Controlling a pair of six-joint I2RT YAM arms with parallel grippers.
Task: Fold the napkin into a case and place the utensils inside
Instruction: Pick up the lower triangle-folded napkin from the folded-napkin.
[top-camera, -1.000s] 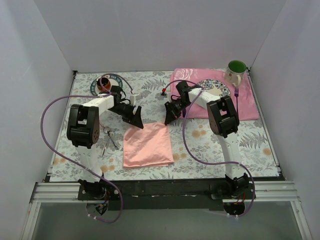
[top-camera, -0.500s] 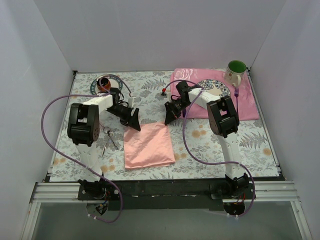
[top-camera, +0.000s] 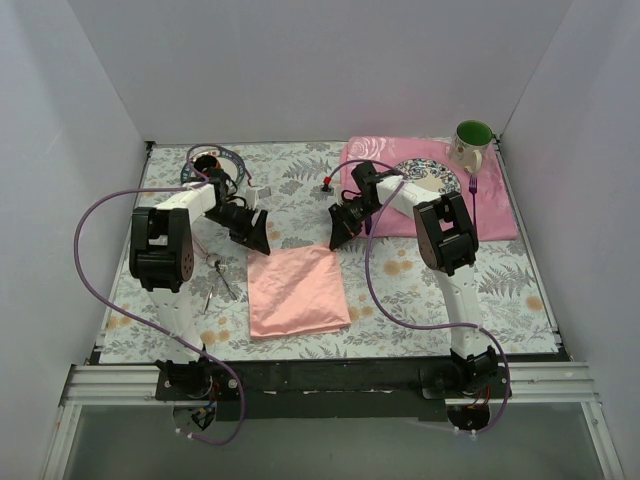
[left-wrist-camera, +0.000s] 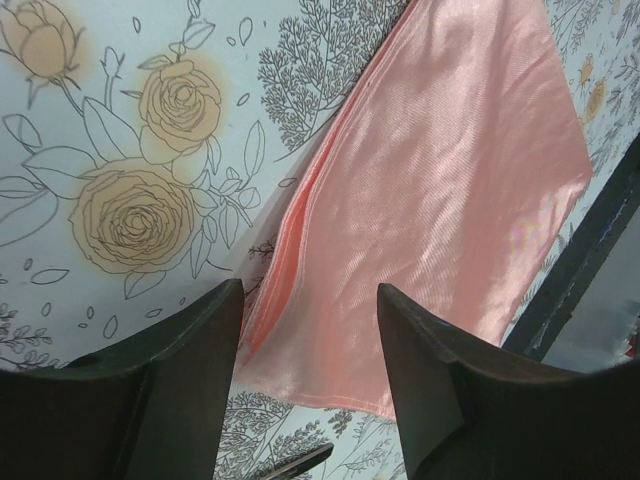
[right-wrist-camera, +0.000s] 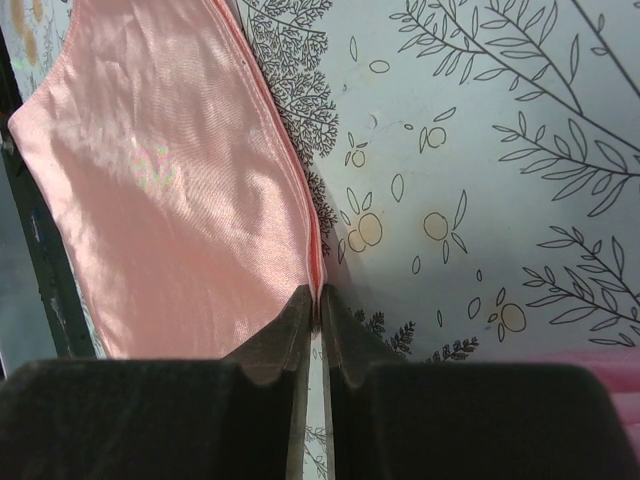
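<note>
The napkin (top-camera: 297, 290) is lying partly folded. The right hand (right-wrist-camera: 318, 305) is pinching its hem; the left hand (left-wrist-camera: 308, 340) is hovering released, empty. The utensils (top-camera: 218, 282) are lying uncased on the worktop (top-camera: 400, 290).

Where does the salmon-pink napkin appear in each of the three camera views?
Top external: the napkin lies flat near the middle, between the arms.
Left wrist: the napkin runs from upper right down to bottom centre.
Right wrist: the napkin fills the upper left.
Shared landmark: the dark rail at the table's near edge, seen below the napkin, at the right border and at the left border in turn.
</note>
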